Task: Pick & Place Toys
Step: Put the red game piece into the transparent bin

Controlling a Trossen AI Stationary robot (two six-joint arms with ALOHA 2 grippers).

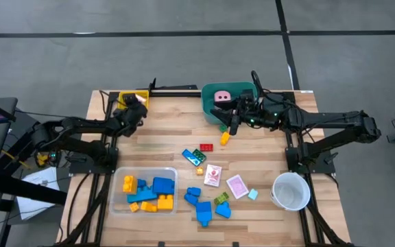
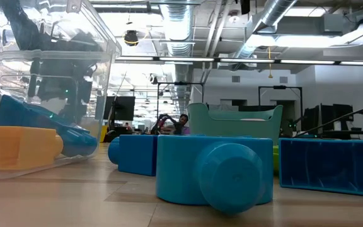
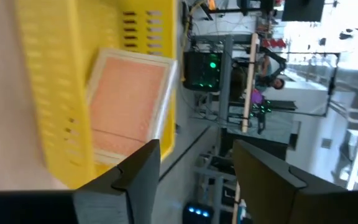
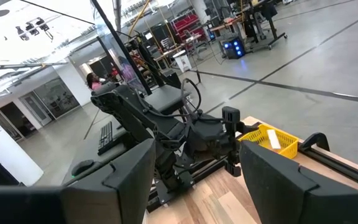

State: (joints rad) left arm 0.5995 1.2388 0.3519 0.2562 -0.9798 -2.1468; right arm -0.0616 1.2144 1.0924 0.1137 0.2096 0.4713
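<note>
I judge the job roughly half done. A pink-white card (image 3: 129,102) lies in the yellow tray (image 1: 133,97), and my left gripper (image 3: 194,171) hangs just over it with its fingers apart and nothing between them — that drop looks made. A pink die (image 1: 222,97) sits in the teal tub (image 1: 228,103), and several blue and yellow blocks (image 1: 149,194) fill the clear tray (image 1: 145,190). My right gripper (image 1: 233,121) is by the tub, fingers apart, empty. Still loose on the surface (image 1: 266,158): two cards (image 1: 213,175), a red block (image 1: 206,146), a yellow block (image 1: 225,138) and a blue cluster (image 1: 202,206).
</note>
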